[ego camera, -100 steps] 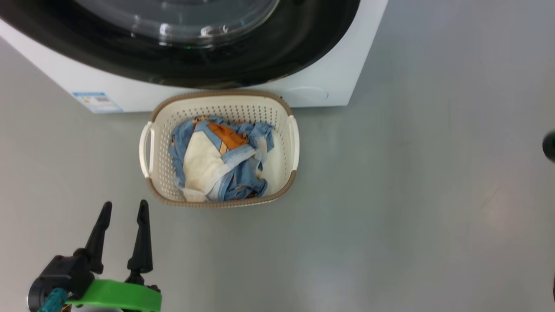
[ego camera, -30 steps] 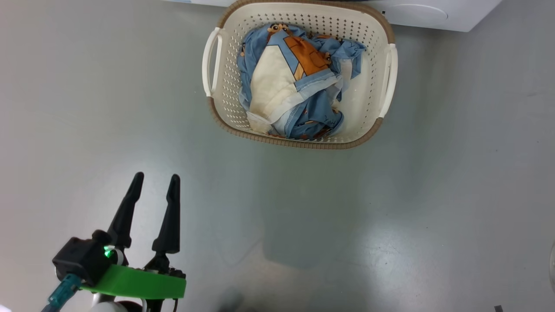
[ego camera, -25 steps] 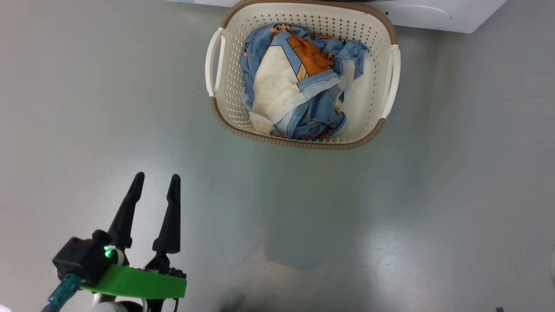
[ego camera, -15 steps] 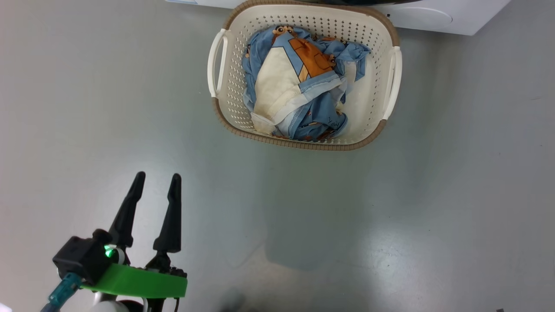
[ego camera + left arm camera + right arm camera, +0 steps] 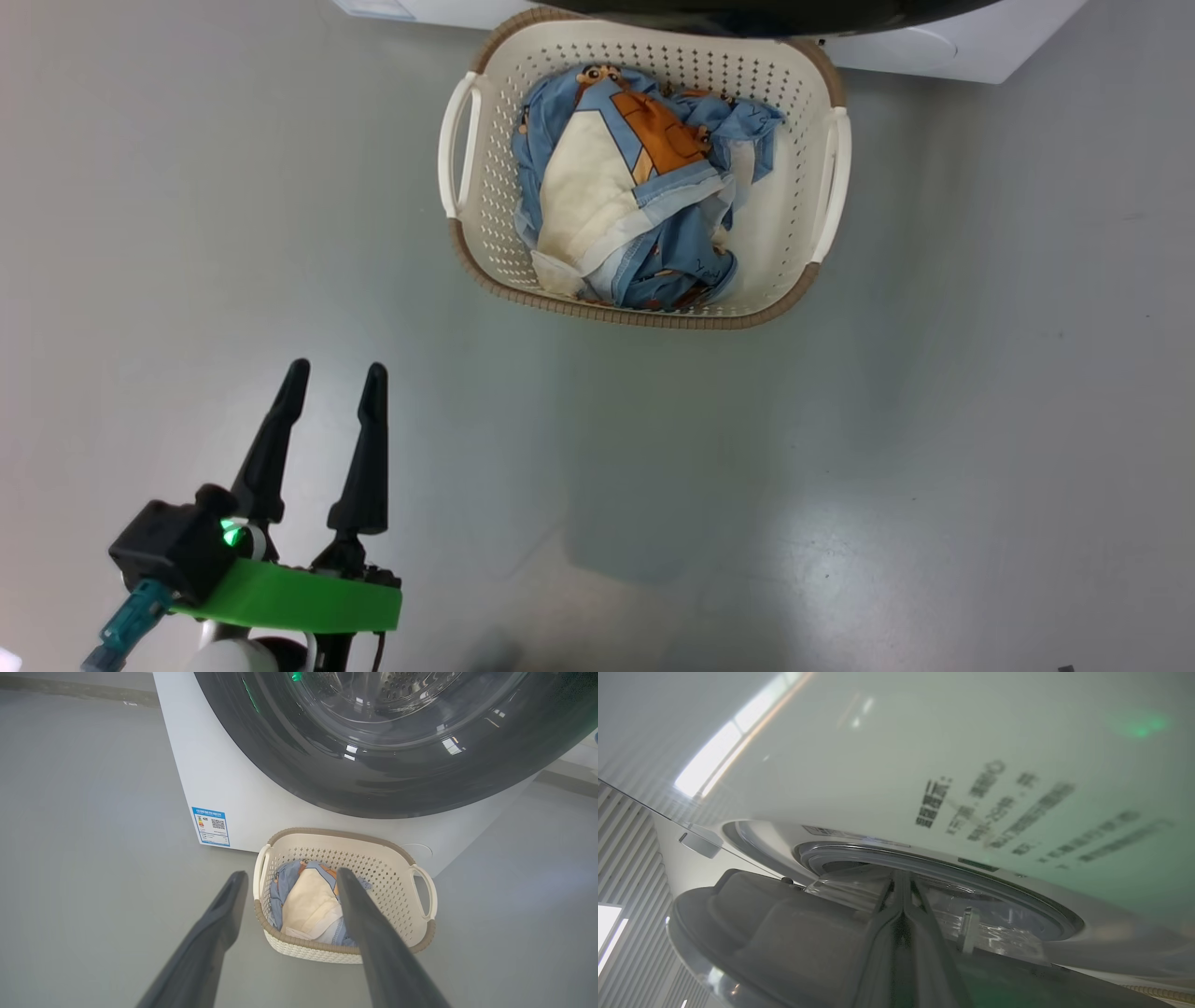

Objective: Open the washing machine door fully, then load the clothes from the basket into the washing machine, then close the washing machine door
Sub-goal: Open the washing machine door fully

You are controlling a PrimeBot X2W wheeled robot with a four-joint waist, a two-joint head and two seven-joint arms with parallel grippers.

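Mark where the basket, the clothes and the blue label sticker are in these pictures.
the basket (image 5: 653, 320), head view, on its brown rim, near side.
the clothes (image 5: 583, 191), head view, on the cream-white panel.
the blue label sticker (image 5: 210, 826), left wrist view, on its middle.

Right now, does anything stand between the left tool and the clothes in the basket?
Nothing visible does. The left tool is open over the floor, and the clothes lie uncovered in the basket; its near rim is the only edge to clear.

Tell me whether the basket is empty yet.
Not empty. The clothes lie crumpled inside the basket, covering most of its floor; the left claw hangs open, away from it.
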